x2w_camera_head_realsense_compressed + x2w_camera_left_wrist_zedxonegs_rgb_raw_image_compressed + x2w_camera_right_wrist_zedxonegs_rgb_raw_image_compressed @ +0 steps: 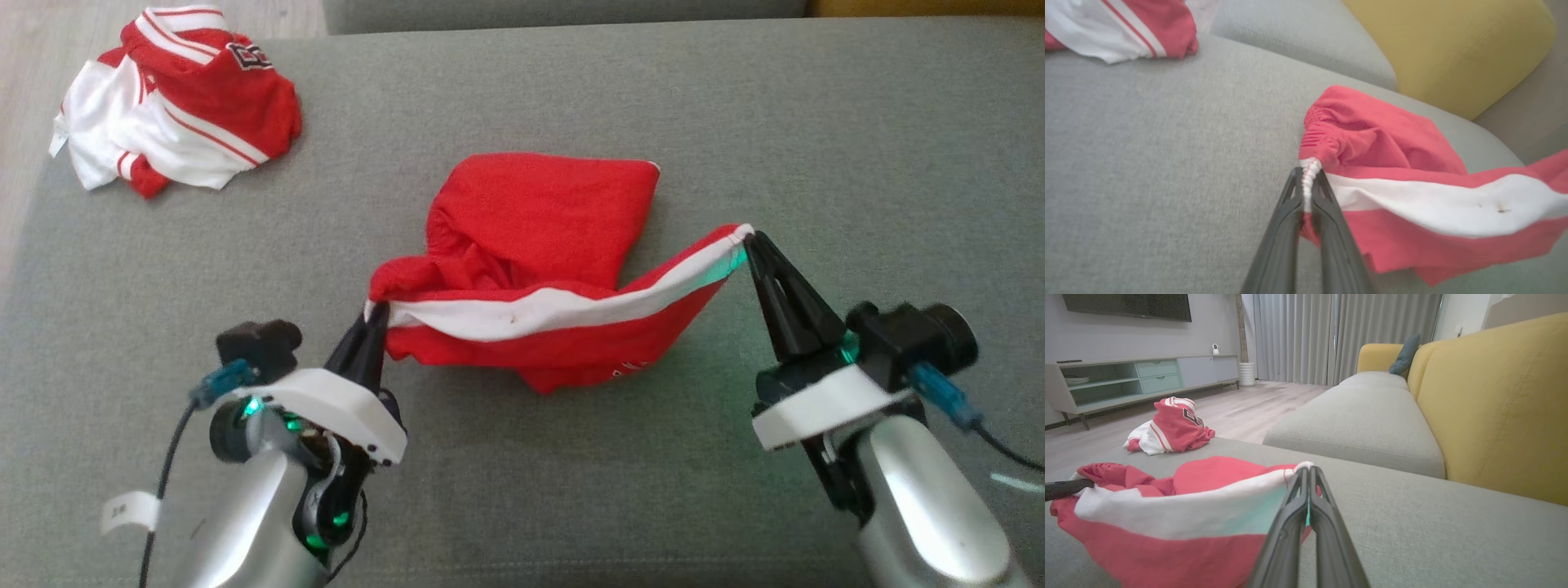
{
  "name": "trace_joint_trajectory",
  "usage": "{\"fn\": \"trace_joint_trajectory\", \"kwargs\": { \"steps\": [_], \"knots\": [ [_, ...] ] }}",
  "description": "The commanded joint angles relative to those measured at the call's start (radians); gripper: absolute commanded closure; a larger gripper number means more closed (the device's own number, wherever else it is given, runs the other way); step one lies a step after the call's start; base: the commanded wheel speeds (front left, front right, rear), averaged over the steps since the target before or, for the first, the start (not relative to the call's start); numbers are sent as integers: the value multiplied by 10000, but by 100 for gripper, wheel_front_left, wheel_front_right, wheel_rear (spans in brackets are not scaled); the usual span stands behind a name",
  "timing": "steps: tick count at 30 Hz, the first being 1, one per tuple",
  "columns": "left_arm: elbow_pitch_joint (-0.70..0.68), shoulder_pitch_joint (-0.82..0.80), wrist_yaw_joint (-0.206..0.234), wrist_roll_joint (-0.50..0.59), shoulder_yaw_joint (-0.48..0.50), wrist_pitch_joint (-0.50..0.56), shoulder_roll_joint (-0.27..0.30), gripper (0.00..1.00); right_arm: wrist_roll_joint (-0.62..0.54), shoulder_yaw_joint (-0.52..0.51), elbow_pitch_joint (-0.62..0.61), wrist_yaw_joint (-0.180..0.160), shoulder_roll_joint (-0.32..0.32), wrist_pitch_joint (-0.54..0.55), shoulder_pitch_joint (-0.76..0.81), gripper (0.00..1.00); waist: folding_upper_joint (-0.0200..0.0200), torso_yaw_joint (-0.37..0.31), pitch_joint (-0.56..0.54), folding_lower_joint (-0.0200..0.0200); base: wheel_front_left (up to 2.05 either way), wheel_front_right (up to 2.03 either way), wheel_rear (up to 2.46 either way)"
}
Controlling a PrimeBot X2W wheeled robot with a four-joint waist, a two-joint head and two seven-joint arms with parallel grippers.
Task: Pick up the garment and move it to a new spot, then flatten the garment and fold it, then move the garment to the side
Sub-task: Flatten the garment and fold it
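Observation:
The garment [531, 245] is red cloth with a white side stripe, lying crumpled on the grey sofa cushion [735, 122]. My left gripper [377, 312] is shut on the stripe's left end, where the gathered waistband begins. In the left wrist view that gripper [1309, 173] pinches the white seam of the garment [1384, 151]. My right gripper [749, 238] is shut on the stripe's right end. The stripe hangs slack between both grippers, slightly off the cushion, while the rest sags behind. In the right wrist view the right gripper [1307, 470] clamps the garment [1180, 522] edge.
A second red and white garment [175, 98] lies bunched at the cushion's far left corner. A yellow sofa back [1494, 404] rises on the right of the right wrist view. Another grey seat cushion [1363, 416] lies beyond. Wooden floor [33, 98] borders the cushion's left edge.

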Motion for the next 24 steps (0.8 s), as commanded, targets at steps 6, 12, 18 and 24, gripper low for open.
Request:
{"fn": "trace_joint_trajectory", "kwargs": {
  "steps": [6,12,18,24],
  "knots": [
    [-1261,339,361,-150,585,-437,309,100,-216,182,-1587,71,128,555,1158,100,0,-139,-124,0,0,0,0],
    [-1453,1118,672,-314,717,-448,402,100,184,850,-1240,71,278,878,1837,100,0,-108,-81,0,0,0,0],
    [-1269,1261,718,-376,725,-493,396,100,488,1445,-457,71,334,812,1662,100,0,-40,-19,0,0,0,0],
    [-1008,1111,720,-380,725,-623,356,100,529,1518,119,71,251,581,1270,73,0,9,18,0,0,0,0]
  ]
}}
